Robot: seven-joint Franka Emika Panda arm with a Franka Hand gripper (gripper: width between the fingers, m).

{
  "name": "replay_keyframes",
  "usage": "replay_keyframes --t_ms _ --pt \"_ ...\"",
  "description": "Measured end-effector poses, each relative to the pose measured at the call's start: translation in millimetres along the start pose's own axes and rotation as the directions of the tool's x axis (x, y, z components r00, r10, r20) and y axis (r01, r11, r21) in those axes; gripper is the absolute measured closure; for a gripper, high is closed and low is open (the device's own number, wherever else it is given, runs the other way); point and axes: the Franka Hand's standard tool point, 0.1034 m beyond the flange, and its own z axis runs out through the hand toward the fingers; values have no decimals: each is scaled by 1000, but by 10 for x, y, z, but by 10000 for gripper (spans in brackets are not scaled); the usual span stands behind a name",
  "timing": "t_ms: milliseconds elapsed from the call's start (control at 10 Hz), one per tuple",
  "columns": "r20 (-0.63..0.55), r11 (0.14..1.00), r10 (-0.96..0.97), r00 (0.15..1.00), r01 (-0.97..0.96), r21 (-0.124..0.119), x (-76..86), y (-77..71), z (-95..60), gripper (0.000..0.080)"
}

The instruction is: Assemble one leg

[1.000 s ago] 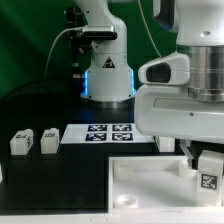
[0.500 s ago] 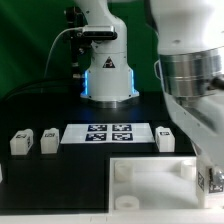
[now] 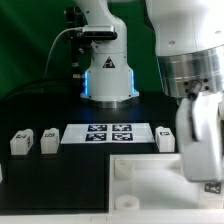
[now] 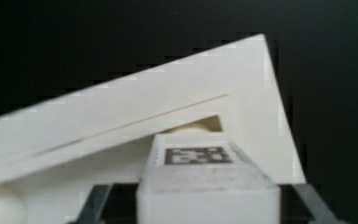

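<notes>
My gripper (image 3: pixel 207 176) is at the exterior view's right, over the large white panel (image 3: pixel 150 182). It is shut on a leg (image 3: pixel 211 186), a small white block whose tag faces the camera. In the wrist view the leg (image 4: pixel 199 165) stands between the two dark fingers (image 4: pixel 105 203), with my gripper (image 4: pixel 202 205) closed round its sides. Just beyond it is a corner of the panel (image 4: pixel 158 100) with a round socket (image 4: pixel 195 125). Whether the leg touches the panel cannot be told.
Two more legs (image 3: pixel 19 142) (image 3: pixel 48 139) stand at the exterior view's left and another (image 3: pixel 166 138) next to the marker board (image 3: pixel 110 133). The robot base (image 3: pixel 108 75) stands behind the board. My arm hides the panel's right part.
My wrist has swung and turned over the panel's right side, uncovering the leg beside the marker board. The held leg has stayed at about the same height over the panel corner.
</notes>
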Motion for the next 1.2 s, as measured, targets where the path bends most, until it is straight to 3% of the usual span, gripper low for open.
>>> replay_keyframes --t_ms 300,500,600,700,1200 --pt "0 1000 -27 1000 27 1 -3 8 3 508" --pt "-1 1000 -30 1000 30 -1 1 14 12 275" --pt "-1 1000 -30 1000 30 -1 2 15 13 275" --pt "-2 1000 -31 1000 31 -1 2 16 14 176" --pt "-2 999 -32 999 32 -2 4 17 16 151"
